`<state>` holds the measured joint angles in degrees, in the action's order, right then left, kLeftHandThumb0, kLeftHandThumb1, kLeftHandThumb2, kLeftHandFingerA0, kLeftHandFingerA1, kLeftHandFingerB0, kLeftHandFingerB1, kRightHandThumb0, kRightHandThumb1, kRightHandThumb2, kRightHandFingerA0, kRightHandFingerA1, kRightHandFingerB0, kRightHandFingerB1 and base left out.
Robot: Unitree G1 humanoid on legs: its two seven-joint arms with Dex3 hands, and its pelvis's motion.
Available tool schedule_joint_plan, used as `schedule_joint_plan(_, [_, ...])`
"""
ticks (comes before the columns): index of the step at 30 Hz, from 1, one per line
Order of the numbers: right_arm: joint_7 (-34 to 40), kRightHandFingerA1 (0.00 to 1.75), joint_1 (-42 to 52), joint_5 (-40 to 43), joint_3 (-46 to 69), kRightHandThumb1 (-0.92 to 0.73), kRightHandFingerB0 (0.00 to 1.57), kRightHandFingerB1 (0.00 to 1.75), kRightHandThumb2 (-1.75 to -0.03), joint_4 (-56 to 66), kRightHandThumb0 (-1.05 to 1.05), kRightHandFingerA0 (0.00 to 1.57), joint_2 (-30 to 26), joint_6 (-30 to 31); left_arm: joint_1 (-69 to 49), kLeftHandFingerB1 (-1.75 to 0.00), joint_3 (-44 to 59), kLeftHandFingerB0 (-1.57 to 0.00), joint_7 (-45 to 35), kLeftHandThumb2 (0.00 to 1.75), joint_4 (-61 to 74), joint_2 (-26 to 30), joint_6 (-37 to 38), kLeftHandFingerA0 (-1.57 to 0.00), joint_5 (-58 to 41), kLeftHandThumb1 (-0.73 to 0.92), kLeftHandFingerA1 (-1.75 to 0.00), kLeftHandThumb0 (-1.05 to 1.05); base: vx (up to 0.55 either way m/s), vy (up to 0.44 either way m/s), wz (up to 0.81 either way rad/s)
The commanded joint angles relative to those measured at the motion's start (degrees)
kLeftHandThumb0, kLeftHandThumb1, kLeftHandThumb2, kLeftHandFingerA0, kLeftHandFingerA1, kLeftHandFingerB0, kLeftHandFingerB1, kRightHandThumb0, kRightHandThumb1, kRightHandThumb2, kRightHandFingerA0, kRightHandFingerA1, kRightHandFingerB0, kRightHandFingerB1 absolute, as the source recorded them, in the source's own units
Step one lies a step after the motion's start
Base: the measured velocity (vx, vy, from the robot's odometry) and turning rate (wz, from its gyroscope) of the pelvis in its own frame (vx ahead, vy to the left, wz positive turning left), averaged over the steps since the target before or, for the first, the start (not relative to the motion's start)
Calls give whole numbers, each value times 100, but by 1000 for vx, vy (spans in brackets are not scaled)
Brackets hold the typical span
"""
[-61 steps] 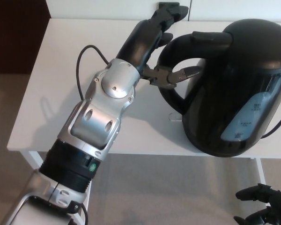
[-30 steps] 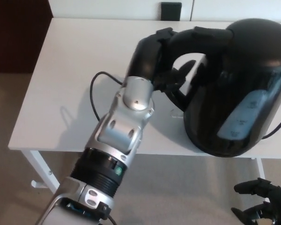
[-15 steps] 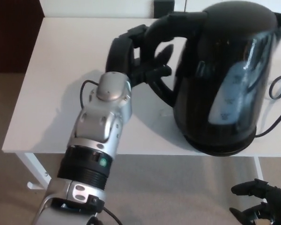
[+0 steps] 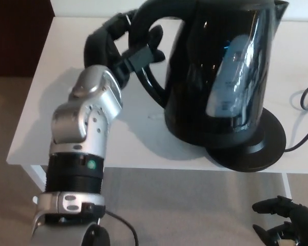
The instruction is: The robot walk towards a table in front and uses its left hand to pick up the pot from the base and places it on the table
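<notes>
One grip only: fingers of left hand (image 4: 124,45) closed round handle of pot (image 4: 220,72) — pot leans over base (image 4: 269,146), bare worktop (image 4: 54,72) lies left.

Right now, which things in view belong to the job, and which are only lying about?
For the job:
- pot
- base
- left hand, shut on the pot's handle
- table

Lying about:
- cord at the table's right edge
- right hand, holding nothing, below the table's edge
</notes>
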<state>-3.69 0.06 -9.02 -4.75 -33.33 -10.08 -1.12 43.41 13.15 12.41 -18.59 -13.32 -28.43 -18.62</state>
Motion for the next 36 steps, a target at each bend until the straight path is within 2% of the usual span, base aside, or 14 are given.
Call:
schedule_joint_plan(1, [106, 98, 87, -118, -1, -42, 43, 88, -88, -42, -93, 58, -141, -82, 1481, -96, 613, -61, 254, 64, 671, -564, -457, -104, -1510, 80, -149, -20, 0, 0, 0])
schedule_joint_plan(2, [123, 91, 72, -143, -18, -36, 34, 77, -108, -63, -89, 59, -146, -94, 1544, -87, 682, -62, 254, 64, 690, -354, -577, -103, -1462, 81, -150, -19, 0, 0, 0])
schedule_joint_plan(5, [125, 93, 20, -158, -33, -37, 41, 80, -107, -73, -88, 63, -146, -55, 1562, -97, 763, -64, 137, 64, 732, -68, -725, -101, -1383, 82, -150, -20, 0, 0, 0])
schedule_joint_plan(6, [141, 93, 10, -163, -36, -33, 45, 82, -100, -90, -93, 63, -140, -43, 1424, -103, 655, -69, 43, 63, 826, 121, -682, -96, -1122, 79, -156, -20, 0, 0, 0])
schedule_joint_plan(11, [172, 93, 13, -234, -93, -35, 45, 82, -101, -73, -94, 64, -167, -22, 1040, -93, 181, -70, -99, 63, 1095, 749, -757, -96, -388, 78, -155, -22, 0, 0, 0])
schedule_joint_plan(12, [166, 95, 0, -207, -69, -34, 47, 84, -101, -74, -95, 65, -175, -57, 834, -102, 64, -63, -327, 66, 1100, 956, -506, -86, -241, 83, -168, -15, 0, 0, 0])
schedule_joint_plan(13, [164, 95, -5, -196, -60, -34, 47, 84, -101, -74, -95, 65, -179, -72, 742, -102, 4, -63, -420, 66, 1105, 1053, -398, -86, -187, 83, -168, -15, 0, 0, 0])
schedule_joint_plan(14, [171, 95, -6, -205, -69, -33, 49, 85, -100, -74, -95, 66, -172, -67, 556, -97, -109, -66, -468, 64, 1092, 1217, -223, -81, -5, 81, -167, -13, 0, 0, 0])
schedule_joint_plan(15, [169, 98, -7, -201, -68, -42, 48, 90, -87, -73, -96, 60, -166, -72, 433, -72, -145, -62, -436, 63, 1096, 1328, -190, -81, 71, 78, -166, -16, 0, 0, 0])
schedule_joint_plan(16, [163, 98, -6, -191, -63, -42, 48, 90, -87, -72, -96, 60, -162, -81, 377, -72, -131, -62, -371, 63, 1108, 1379, -241, -81, 71, 78, -166, -16, 0, 0, 0])
schedule_joint_plan(17, [157, 94, -8, -194, -65, -33, 47, 83, -101, -69, -95, 64, -162, -73, 308, -81, -168, -61, -419, 65, 1100, 1451, -172, -82, 108, 80, -165, -17, 0, 0, 0])
schedule_joint_plan(20, [125, 94, -6, -188, -62, -33, 46, 83, -101, -76, -94, 63, -164, -69, 92, -93, -373, -64, -611, 65, 931, 1762, 209, -91, 406, 85, -156, -18, 0, 0, 0])
schedule_joint_plan(34, [193, 94, -17, -225, -56, -31, 49, 84, -101, -124, -90, 66, -180, -93, -254, -91, -718, -71, -697, 65, 316, 2278, 967, -92, 1070, 86, -153, -19, 0, 0, 0])
schedule_joint_plan(36, [190, 98, -33, -199, -44, -35, 47, 88, -90, -85, -89, 61, -149, -60, -278, -90, -729, -67, -674, 65, 259, 2229, 1026, -92, 1079, 86, -153, -20, 0, 0, 0])
